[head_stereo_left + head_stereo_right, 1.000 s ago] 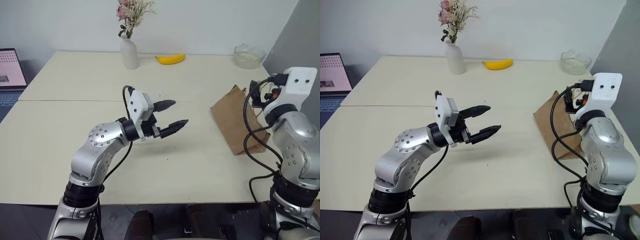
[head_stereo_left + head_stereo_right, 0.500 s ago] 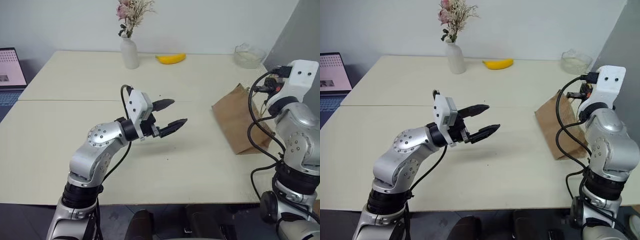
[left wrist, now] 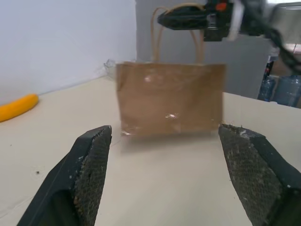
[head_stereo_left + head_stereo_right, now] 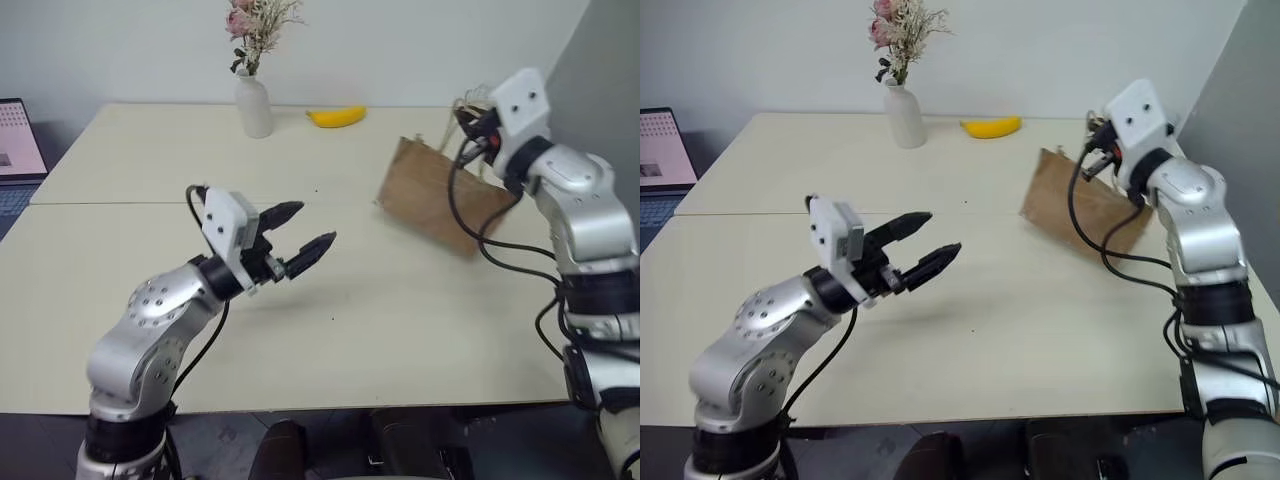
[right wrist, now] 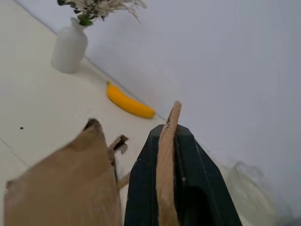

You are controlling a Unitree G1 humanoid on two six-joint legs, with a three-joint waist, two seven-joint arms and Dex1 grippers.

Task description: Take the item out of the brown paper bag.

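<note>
Right gripper (image 3: 188, 21) clamping bag (image 4: 435, 195) handles, hanging it above worktop (image 4: 400, 320). Left gripper (image 4: 300, 235) gaping, empty, facing bag. Item hidden; removal pending.

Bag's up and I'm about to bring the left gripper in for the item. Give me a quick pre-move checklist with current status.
1. Right gripper shut on the bag's handles: ok.
2. Bag lifted off the table: ok, hanging in the left wrist view.
3. Left gripper open: ok, jaws wide apart.
4. Left gripper facing the bag, apart from it: ok.
5. Bag mouth open enough to enter: cannot tell.
6. Item inside the bag: cannot tell.
</note>
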